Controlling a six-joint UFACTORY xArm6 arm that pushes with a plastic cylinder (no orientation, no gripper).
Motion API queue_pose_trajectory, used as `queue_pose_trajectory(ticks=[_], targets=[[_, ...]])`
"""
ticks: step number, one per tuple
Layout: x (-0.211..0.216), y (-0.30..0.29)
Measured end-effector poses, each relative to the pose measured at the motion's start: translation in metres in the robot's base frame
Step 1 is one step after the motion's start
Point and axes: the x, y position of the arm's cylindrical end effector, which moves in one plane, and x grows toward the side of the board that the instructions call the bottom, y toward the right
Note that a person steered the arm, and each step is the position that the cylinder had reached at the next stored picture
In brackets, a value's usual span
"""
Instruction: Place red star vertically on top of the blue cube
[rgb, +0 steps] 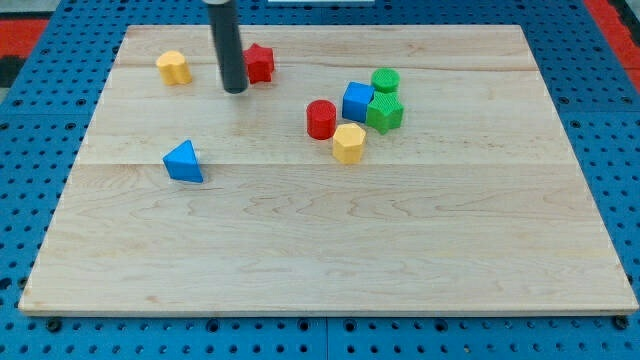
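The red star (260, 62) lies near the view's top, left of centre, on the wooden board (320, 240). The blue cube (357, 101) sits to its right and lower, in a cluster of blocks. My tip (235, 90) rests on the board just left of and slightly below the red star, close to it or touching it; the rod hides the star's left edge.
Around the blue cube: a red cylinder (321, 119) at its left, a yellow hexagonal block (349, 143) below, a green cylinder (385, 81) and a green star-like block (385, 112) at its right. A yellow block (174, 67) sits top left. A blue triangle (183, 161) lies left.
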Motion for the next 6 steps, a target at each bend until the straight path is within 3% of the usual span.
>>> queue_pose_trajectory(ticks=[1,2,3,5,6], targets=[[-0.044,0.002],[-0.045,0.025],[-0.02,0.073],[-0.031,0.146],[0.002,0.154]])
